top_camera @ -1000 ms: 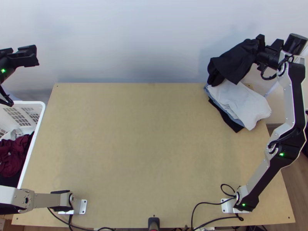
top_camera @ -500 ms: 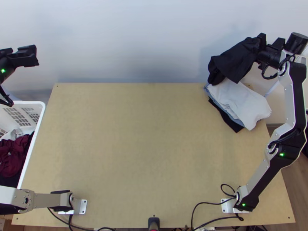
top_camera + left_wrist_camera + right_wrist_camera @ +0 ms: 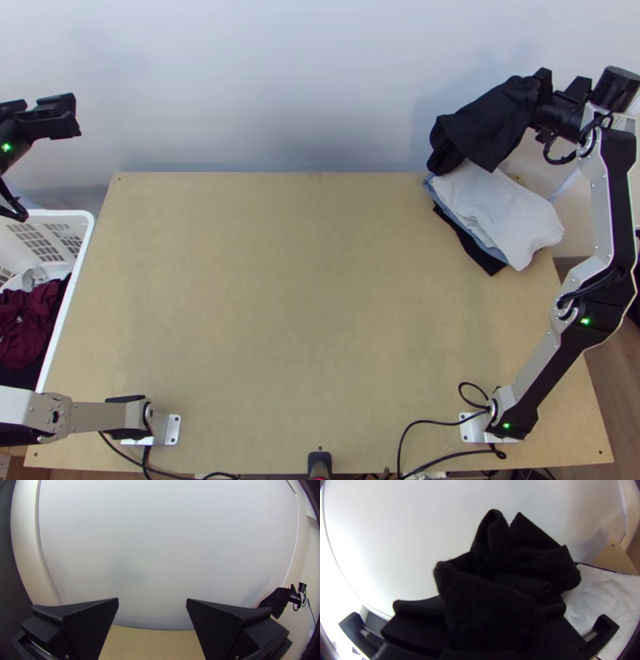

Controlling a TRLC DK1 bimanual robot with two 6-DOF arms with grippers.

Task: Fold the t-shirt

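black cotton-looking cloth, the t-shirt (image 3: 484, 124), is bunched between the clenched jaws of the right gripper (image 3: 538, 100). in the right wrist view, its folds and loops crowd up over the jaws; in the top view, the rest slants down and away from them, its low end over the far corner of the pile. whether the two touch, i can't tell. that pile sits at the far right of the light wooden surface (image 3: 304, 280): a white cloth (image 3: 500, 212) on top, a strip of blue cloth (image 3: 492, 252) under it, and a dark cloth (image 3: 472, 246) lowest. well apart, out beyond the left edge, the left gripper (image 3: 70, 118) has nothing between its jaws. nearer the left arm's base stands a white basket (image 3: 68, 214) with maroon cloth (image 3: 28, 320) crumpled inside.
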